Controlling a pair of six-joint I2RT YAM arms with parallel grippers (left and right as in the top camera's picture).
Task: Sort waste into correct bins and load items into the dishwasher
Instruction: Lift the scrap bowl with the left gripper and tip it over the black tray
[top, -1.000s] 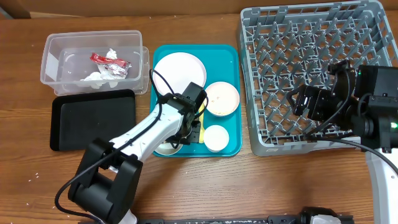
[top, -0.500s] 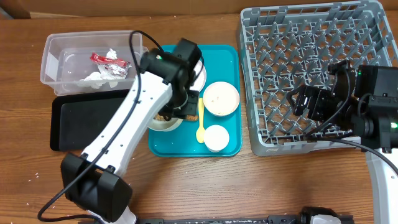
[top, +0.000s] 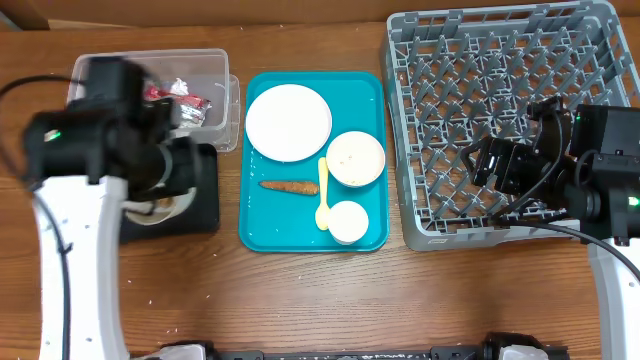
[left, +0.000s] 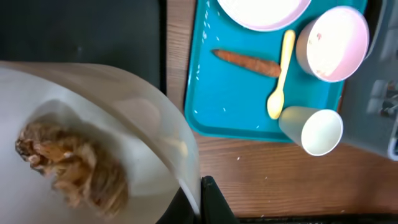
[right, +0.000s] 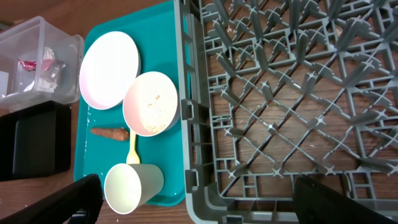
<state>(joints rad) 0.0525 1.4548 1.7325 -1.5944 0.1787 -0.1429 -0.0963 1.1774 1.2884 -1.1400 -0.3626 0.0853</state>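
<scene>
In the overhead view the left arm (top: 110, 150) was smeared by motion, left of the teal tray (top: 300, 215), so I could not read its joints or its jaws there. Its wrist camera helped. The left gripper (left: 200, 198) was pinched on the rim of the held bowl (left: 124, 118). Both dark fingers (left: 212, 200) showed at the bottom edge, one on each side of the bowl's wall. That bowl filled the left half of the wrist view, cut off at the left and bottom, with a blurred brown lump (left: 68, 165) inside.

From overhead the held bowl peeked out under the arm, left of the teal tray, over the black bin (top: 205, 205), most of which the arm covered. The tub (top: 210, 65) sat up-left of the teal tray, partly behind the arm, with a red wrapper (top: 195, 100) and tissue (top: 180, 86) showing.

On the teal tray lay the plate (top: 288, 122) at its top left, the tray bowl (top: 356, 158) at its right side and the cup (top: 347, 221) at its lower right. The spoon (top: 322, 195) and carrot (top: 288, 185) were in the middle. I could not tell whether those two touched.

The right arm (top: 600, 180) hung right of the teal tray, above the rack (top: 450, 60). The right gripper (top: 487, 163) was spread wide and empty, its fingers (right: 74, 199) cut off at the wrist view's bottom corners.
</scene>
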